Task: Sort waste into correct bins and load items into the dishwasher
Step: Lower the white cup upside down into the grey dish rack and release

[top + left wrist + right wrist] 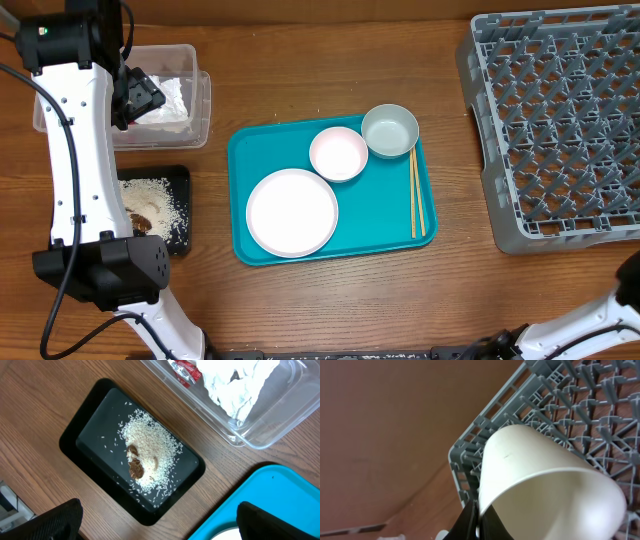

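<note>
My left gripper (160, 527) is open and empty, high above the table between the black tray (90, 425) and the teal tray's corner; in the overhead view it (140, 97) hangs over the clear tub (203, 100). The black tray holds rice crumbs and brown scraps (135, 462). The tub (280, 425) holds white napkins (235, 385) and a red wrapper (185, 370). My right gripper (479, 510) is shut on the rim of the small white cup (535, 475), held tilted over a corner of the grey dish rack (470, 455). The rack (560, 120) stands at the right.
The teal tray (240, 150) in the middle carries the white plate (292, 212), the pinkish bowl (339, 153), the grey-green bowl (389, 131) and the chopsticks (416, 195) along its right side. My left arm stretches down the table's left side.
</note>
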